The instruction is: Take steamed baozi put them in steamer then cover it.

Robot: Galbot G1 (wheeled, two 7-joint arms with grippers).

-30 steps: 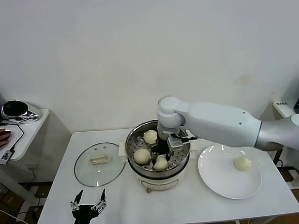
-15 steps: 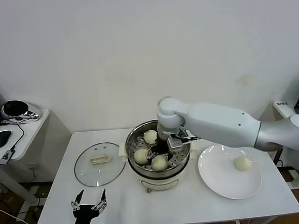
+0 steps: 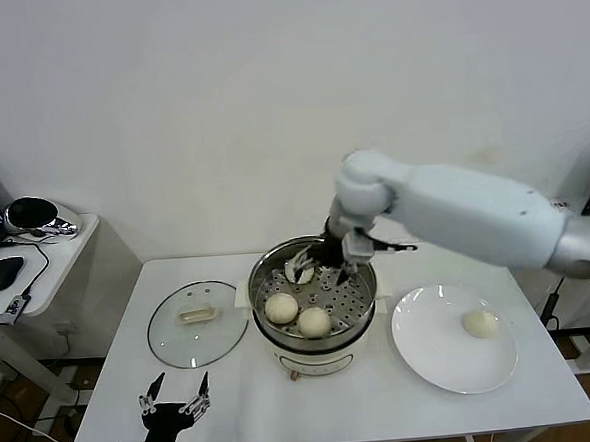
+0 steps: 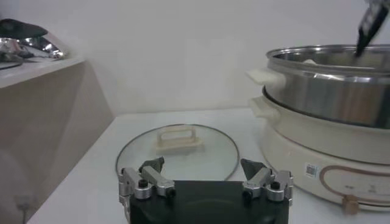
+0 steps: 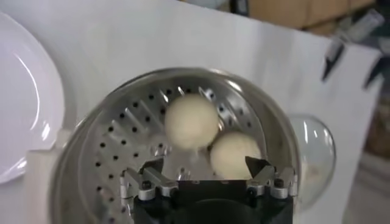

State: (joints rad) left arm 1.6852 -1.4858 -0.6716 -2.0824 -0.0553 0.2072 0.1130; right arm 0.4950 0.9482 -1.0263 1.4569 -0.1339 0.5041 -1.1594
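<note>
three baozi [image 3: 298,307] sit in my steamer [image 3: 315,352] mid-table; one waits on the plate [image 3: 434,358] toward the right edge. right gripper [image 3: 322,262] hovers above, fingers apart, empty. cover [image 3: 195,322] lies left; left gripper [image 3: 174,401] idle, fingers apart.

The head view looks down from above, while the 2 wrist views sit close; all share the steamer [image 3: 314,315].
</note>
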